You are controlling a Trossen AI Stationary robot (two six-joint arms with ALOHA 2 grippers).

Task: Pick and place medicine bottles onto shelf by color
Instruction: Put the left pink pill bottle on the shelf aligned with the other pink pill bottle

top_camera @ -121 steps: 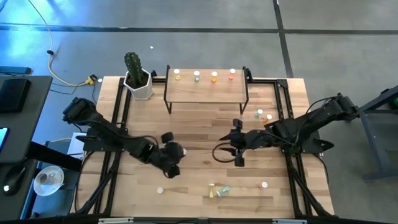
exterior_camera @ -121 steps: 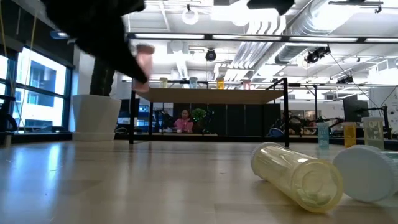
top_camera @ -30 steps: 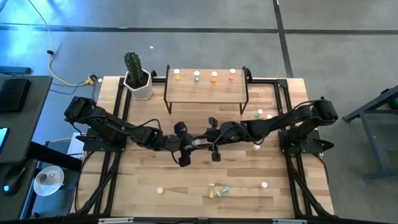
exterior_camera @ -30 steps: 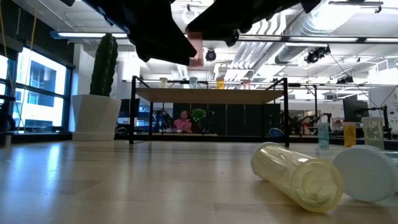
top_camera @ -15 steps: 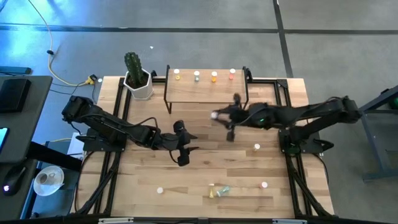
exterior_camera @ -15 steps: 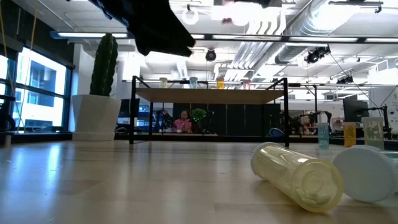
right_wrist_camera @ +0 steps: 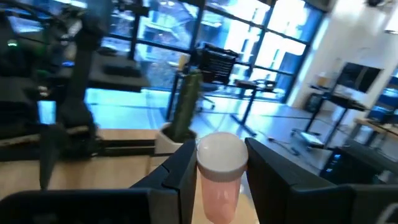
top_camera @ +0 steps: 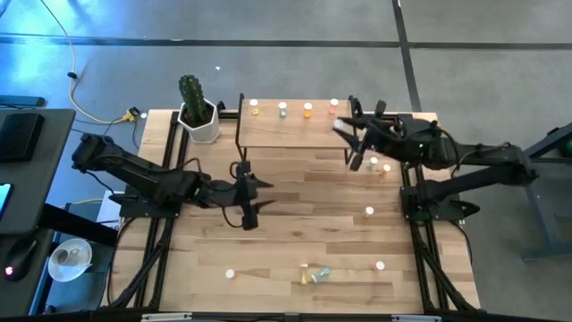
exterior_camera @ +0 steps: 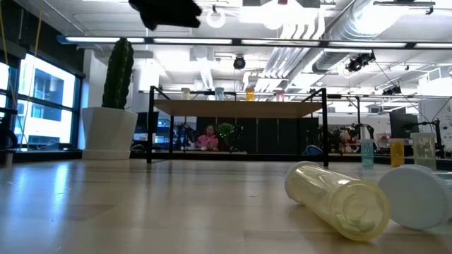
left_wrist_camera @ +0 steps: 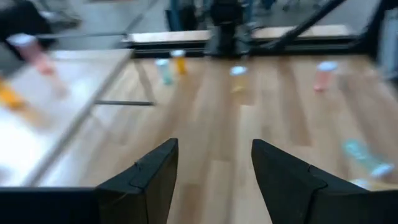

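Observation:
A small pink medicine bottle with a white cap stands between the fingers of my right gripper, which is shut on it. The gripper hovers over the right end of the shelf. Yellow, green, orange and pink-red bottles stand in a row along the shelf's far edge. My left gripper hangs open above the table's middle left, with nothing between its fingers. Loose bottles stand and lie on the tabletop. My right gripper pinches the pink bottle by its white cap, between its two fingers. The fingers lie about level and come from the table's right side. The bottle stands upright, lifted clear of the table and the shelf.
A cactus in a white pot stands left of the shelf. Two bottles stand near the right edge, single ones at mid right and near front. Two lie by the near edge.
My right gripper has risen and swung from the table's middle toward the far right, to the shelf's right end, carrying the pink bottle upright. My left gripper has moved slightly toward the table's far edge and risen.

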